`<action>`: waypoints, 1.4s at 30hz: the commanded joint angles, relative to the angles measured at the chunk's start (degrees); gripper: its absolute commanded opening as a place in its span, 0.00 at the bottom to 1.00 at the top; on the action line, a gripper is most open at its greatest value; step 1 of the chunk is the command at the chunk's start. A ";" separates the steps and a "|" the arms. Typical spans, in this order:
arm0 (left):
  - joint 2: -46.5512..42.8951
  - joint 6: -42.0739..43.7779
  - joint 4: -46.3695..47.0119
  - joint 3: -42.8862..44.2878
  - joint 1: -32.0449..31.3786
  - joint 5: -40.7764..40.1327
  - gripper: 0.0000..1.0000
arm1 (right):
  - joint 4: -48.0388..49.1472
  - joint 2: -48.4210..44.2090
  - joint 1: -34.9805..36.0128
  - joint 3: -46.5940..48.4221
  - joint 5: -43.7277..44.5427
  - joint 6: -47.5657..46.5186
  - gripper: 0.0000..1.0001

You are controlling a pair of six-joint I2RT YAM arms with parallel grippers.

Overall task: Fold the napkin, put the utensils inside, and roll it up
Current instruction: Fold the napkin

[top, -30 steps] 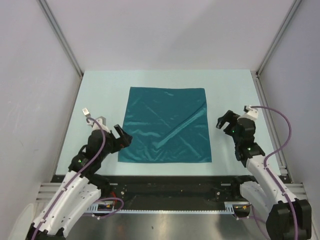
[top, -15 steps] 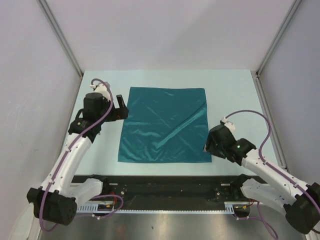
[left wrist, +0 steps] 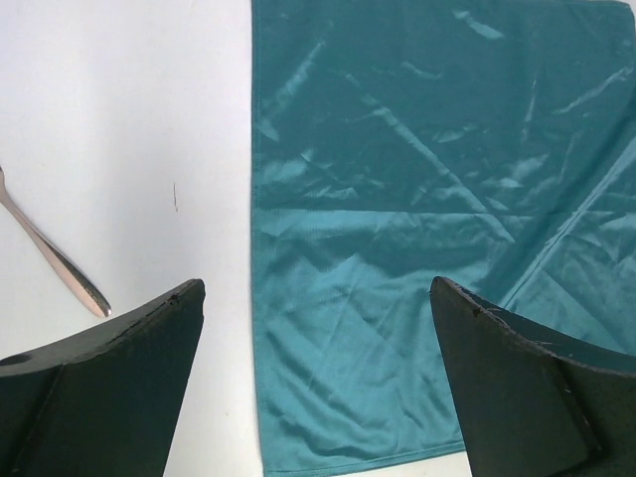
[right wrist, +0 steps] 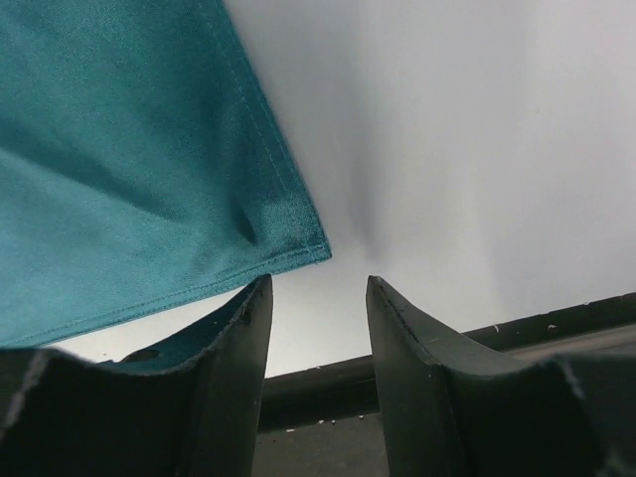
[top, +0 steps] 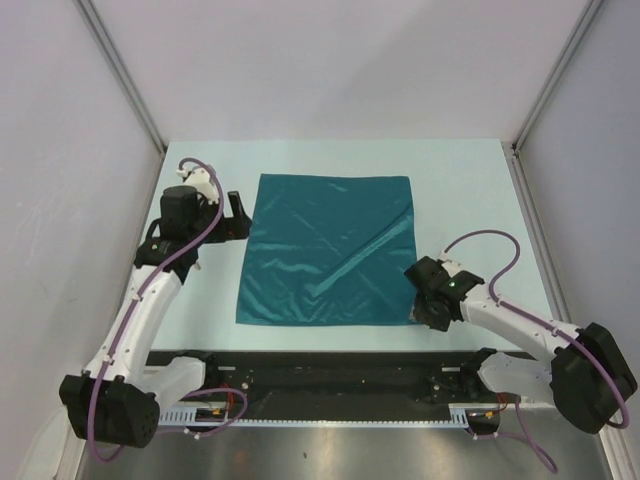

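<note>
The napkin [top: 330, 250] lies spread flat and single-layered in the middle of the table [top: 460, 190], creased but with no edge turned over, so no fold shows. In my judgement the task stands at its very start: the folding, the placing of utensils and the rolling are all left to do. Seen from overhead, the left gripper [left wrist: 316, 288] hangs at about the ten o'clock side of the cloth, over its left edge, with its jaws spread wide and nothing between them; its own camera looks down on the cloth's left border and bare table beside it. At nine o'clock in that same view lies a slim silver utensil handle [left wrist: 60, 260], apart from the cloth; whether it belongs to a fork or a spoon I cannot tell, and only its end shows in the overhead view, just below the left gripper. The right gripper [right wrist: 318, 286] sits low at the cloth's five o'clock corner. Its jaws stand fairly close together with a clear gap, bare table visible between them, and the hemmed corner lies just ahead of that gap, not pinched. A grasp of that corner looks like the step in hand.
</note>
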 commanded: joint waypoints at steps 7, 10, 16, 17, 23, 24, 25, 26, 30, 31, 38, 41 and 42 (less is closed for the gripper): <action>-0.71 1.49 0.76 -0.64 0.26 0.63 1.00 | 1.90 1.45 -2.44 -0.88 1.47 0.26 0.45; -0.53 1.49 0.68 -0.64 0.26 0.72 1.00 | 2.95 1.45 -3.85 -0.89 1.03 -1.14 0.44; -0.36 1.40 0.68 -0.64 0.26 0.63 1.00 | 5.76 2.94 -4.38 -1.24 -1.51 -1.85 0.41; -0.36 1.49 0.68 -0.73 0.26 0.54 1.00 | 6.03 3.47 -4.30 -1.41 -1.86 -1.85 0.41; 0.00 1.57 0.50 -0.64 0.26 0.63 1.00 | 4.81 3.65 -4.03 -1.76 -2.31 -1.33 0.41; 0.08 1.49 0.50 -0.55 0.26 0.63 1.00 | 4.54 3.56 -4.03 -1.85 -2.31 -1.32 0.41; 0.17 1.57 0.50 -0.55 0.26 0.63 1.00 | 4.54 3.47 -4.03 -1.94 -2.22 -1.06 0.41; 0.26 1.57 0.41 -0.55 0.26 0.63 1.00 | 4.71 3.47 -4.03 -2.46 -2.05 -0.97 0.41; 0.44 1.57 0.32 -0.38 0.26 0.54 1.00 | 6.12 4.87 -4.38 -2.82 -1.87 -1.41 0.36; 0.35 1.57 0.32 -0.38 0.26 0.37 1.00 | 6.56 5.31 -4.47 -2.82 -1.96 -1.67 0.35; 0.35 1.66 0.24 -0.47 0.26 -0.25 1.00 | 8.14 6.72 -4.73 -2.91 -2.92 -2.03 0.26; 0.17 1.75 0.24 -0.47 0.26 -0.51 1.00 | 8.41 6.20 -5.17 -3.08 -3.01 -2.03 0.18; 0.26 1.75 0.24 -0.47 0.26 -0.51 1.00 | 8.49 6.02 -5.35 -3.08 -3.10 -2.11 0.18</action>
